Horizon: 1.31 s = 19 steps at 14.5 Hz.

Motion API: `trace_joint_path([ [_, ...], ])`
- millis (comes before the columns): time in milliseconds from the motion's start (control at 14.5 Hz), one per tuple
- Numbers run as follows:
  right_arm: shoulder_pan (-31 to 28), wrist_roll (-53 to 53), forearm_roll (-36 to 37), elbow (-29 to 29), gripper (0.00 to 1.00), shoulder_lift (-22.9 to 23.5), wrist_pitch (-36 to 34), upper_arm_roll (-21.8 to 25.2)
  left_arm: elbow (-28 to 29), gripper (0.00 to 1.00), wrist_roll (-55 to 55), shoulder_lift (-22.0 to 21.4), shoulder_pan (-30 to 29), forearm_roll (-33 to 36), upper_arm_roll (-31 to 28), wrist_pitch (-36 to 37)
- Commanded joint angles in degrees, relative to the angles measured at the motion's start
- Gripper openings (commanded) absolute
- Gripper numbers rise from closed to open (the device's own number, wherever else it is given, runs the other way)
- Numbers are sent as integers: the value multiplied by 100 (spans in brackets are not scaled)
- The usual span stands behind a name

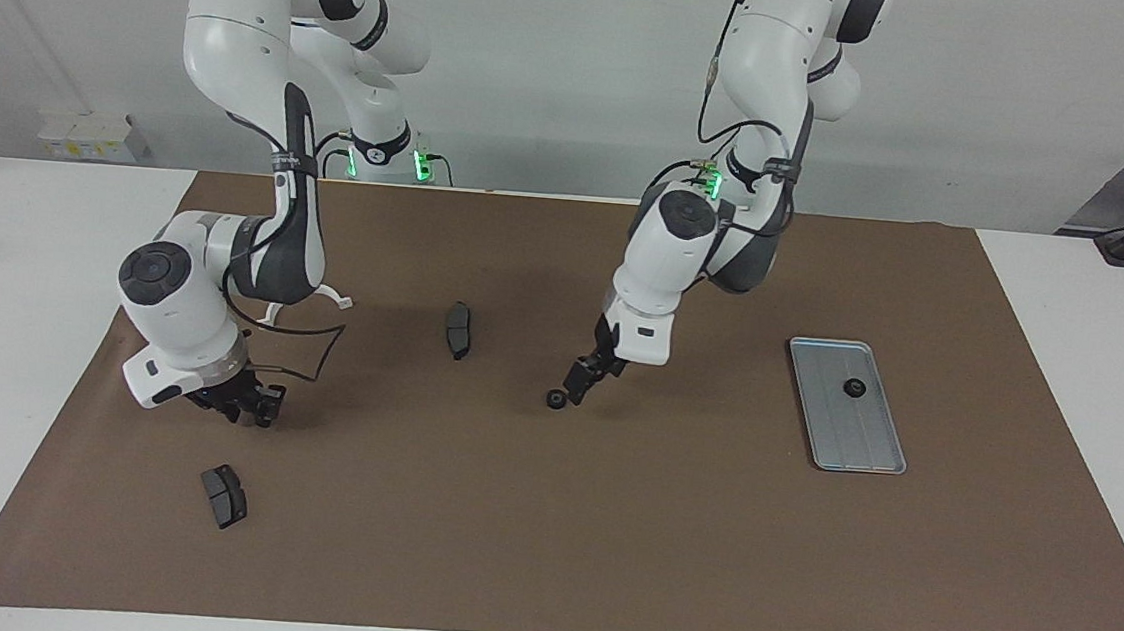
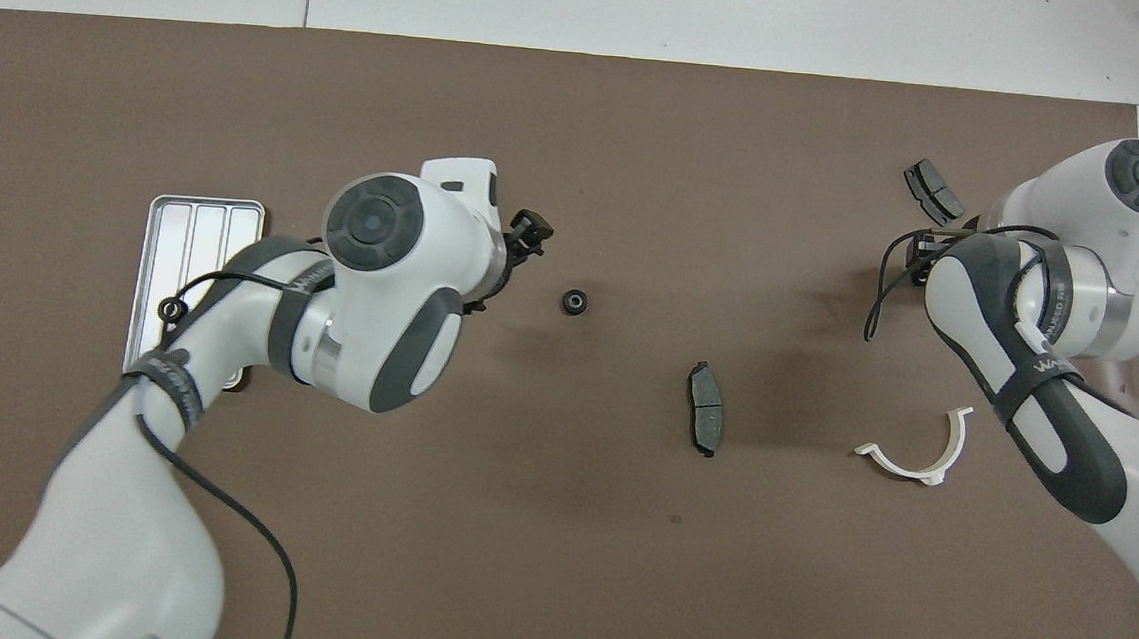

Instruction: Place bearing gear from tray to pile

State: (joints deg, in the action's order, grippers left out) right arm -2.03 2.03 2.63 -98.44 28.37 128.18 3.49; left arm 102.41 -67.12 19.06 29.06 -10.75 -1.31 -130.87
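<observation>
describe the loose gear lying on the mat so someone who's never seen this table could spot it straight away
Start at the brown mat and find the left gripper near its middle. Just below its tips lies the small black gear. It is round with a centre hole, unlike the flat curved dark pad beside it, and unlike the gear on the tray, it sits on bare mat.
</observation>
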Motion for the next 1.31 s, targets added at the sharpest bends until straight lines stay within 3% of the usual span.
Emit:
trace_joint_path([
  [0, -70, 51, -61, -53, 99, -69, 102, -77, 200, 100, 85, -613, -969, 63, 26, 947],
  [207, 499, 437, 19, 307, 98, -17, 41, -85, 375, 100, 137, -684, -1927, 678, 34, 1160],
  [483, 1667, 1455, -25, 668, 95, 142, 163, -94, 1200, 100, 1346, -895, -2807, 1038, 26, 442],
  [759, 2530, 2265, -69, 703, 95, 203, 725, -94, 1798, 100, 1799, -799, -3186, 1119, 26, -411],
  [897, 2890, 2494, -87, 703, 95, 282, 927, -94, 1966, 90, 1772, -799, -3187, 1119, 34, -562],
  [1103, 3295, 2872, 19, 695, 95, 467, 963, -94, 2159, 85, 1720, -825, -3187, 1119, 34, -589],
  [1241, 3515, 3047, 27, 694, 95, 616, 981, -85, 2379, 77, 1781, -825, -3187, 1119, 34, -1017],
])
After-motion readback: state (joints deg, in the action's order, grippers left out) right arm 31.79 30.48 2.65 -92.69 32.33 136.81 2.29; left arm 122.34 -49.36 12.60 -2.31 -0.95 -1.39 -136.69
